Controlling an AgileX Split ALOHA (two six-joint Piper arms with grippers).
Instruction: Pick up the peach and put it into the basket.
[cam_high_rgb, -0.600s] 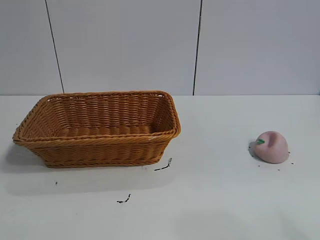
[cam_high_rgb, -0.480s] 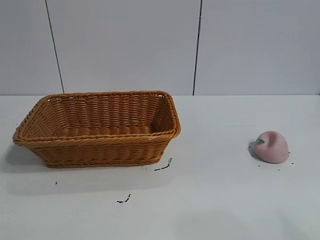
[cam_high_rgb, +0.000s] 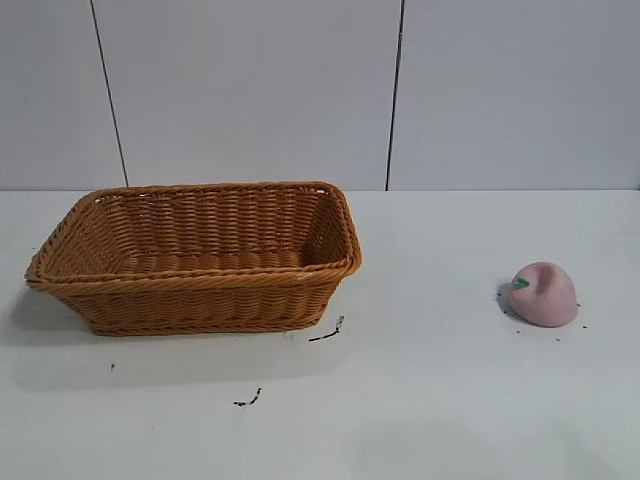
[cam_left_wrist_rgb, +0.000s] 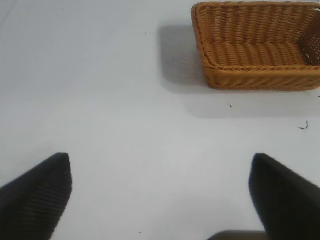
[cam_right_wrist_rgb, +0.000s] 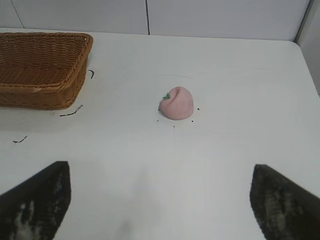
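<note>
Nothing has moved since the earlier frames: the peach (cam_high_rgb: 543, 294) sits as before at the right of the white surface (cam_high_rgb: 440, 400), its green stem pointing left, well apart from the basket (cam_high_rgb: 198, 255), which stands at the left. Small dark specks lie around the peach, and a few black scuff marks (cam_high_rgb: 326, 334) mark the surface near the basket's right corner. Both wrist views show the right hand (cam_right_wrist_rgb: 160, 200) and left hand (cam_left_wrist_rgb: 160, 197) spread wide, holding nothing. No writing or labels are readable.
</note>
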